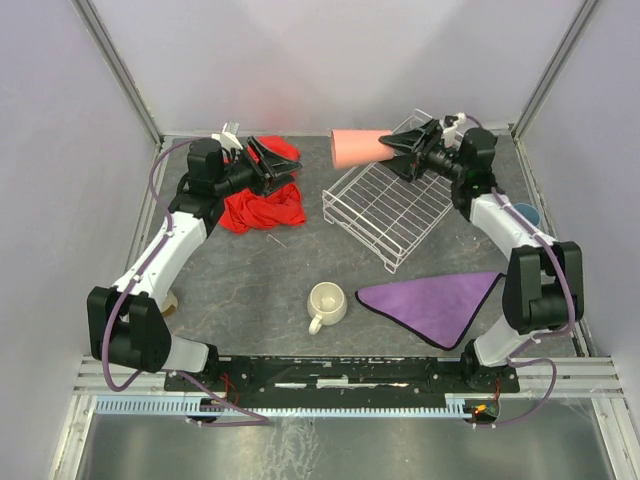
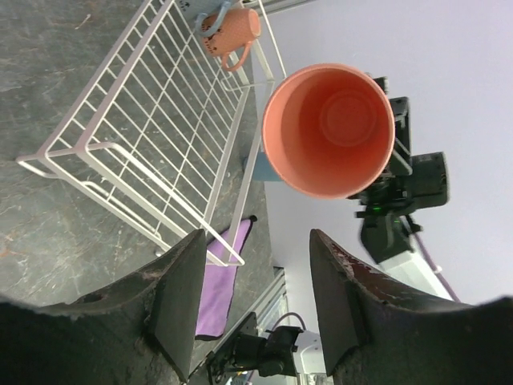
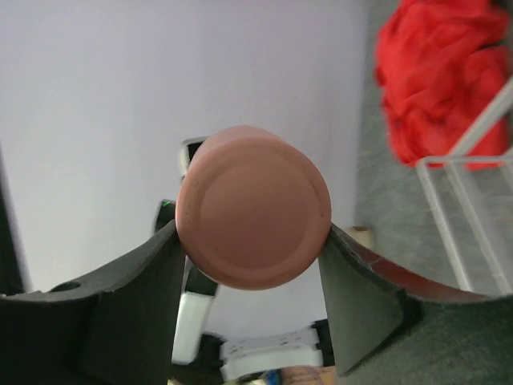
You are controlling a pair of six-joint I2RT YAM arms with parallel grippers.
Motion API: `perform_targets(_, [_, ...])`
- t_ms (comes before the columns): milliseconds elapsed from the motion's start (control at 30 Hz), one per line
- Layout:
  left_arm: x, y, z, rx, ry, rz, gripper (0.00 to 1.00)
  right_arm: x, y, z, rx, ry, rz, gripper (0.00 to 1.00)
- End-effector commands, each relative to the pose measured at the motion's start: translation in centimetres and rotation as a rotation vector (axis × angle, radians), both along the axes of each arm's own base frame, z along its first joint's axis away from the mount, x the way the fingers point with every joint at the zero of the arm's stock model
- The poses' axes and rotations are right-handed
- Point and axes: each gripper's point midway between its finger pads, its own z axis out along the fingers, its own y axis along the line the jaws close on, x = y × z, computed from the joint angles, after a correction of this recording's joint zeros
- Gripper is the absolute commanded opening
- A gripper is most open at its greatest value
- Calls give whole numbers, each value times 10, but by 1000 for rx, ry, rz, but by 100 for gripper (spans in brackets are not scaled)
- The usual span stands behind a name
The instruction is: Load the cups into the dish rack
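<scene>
My right gripper (image 1: 392, 150) is shut on the base end of the salmon-pink tumbler (image 1: 358, 148) and holds it on its side above the far corner of the white wire dish rack (image 1: 385, 205). In the right wrist view its round base (image 3: 252, 207) sits between the pads. My left gripper (image 1: 275, 165) is open and empty over the red cloth. In the left wrist view it faces the tumbler's open mouth (image 2: 329, 131). A cream handled mug (image 1: 326, 303) stands upright at the front. A light-blue cup (image 1: 524, 214) stands behind the right arm. An orange mug (image 2: 232, 34) shows by the rack's far end (image 2: 152, 136).
A red cloth (image 1: 262, 205) lies bunched left of the rack. A purple cloth (image 1: 435, 303) lies flat at the front right. A cream object (image 1: 170, 300) is half hidden by the left arm. Frame posts and walls close in the back and sides.
</scene>
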Motion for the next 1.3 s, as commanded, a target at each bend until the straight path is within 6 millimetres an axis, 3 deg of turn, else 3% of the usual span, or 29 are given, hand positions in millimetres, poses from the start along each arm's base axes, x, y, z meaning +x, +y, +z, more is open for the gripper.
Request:
perform_targets(0, [-5, 9, 3, 52, -51, 9, 61, -15, -26, 13, -340, -125, -1, 20])
perform_targets(100, [-6, 10, -1, 61, -45, 10, 61, -14, -49, 2, -587, -140, -32, 20])
perform_targets(433, [-9, 14, -13, 111, -36, -1, 61, -3, -123, -26, -1070, -82, -135, 16])
perform_targets(700, [-7, 13, -25, 120, -13, -12, 61, 13, -164, -45, -1234, -20, -202, 15])
perform_targets(900, [-4, 12, -30, 134, -6, -20, 61, 33, -183, -56, -1302, 8, -235, 14])
perform_targets(1267, [4, 16, -38, 165, 3, -20, 61, 67, -221, -60, -1494, 34, -304, 13])
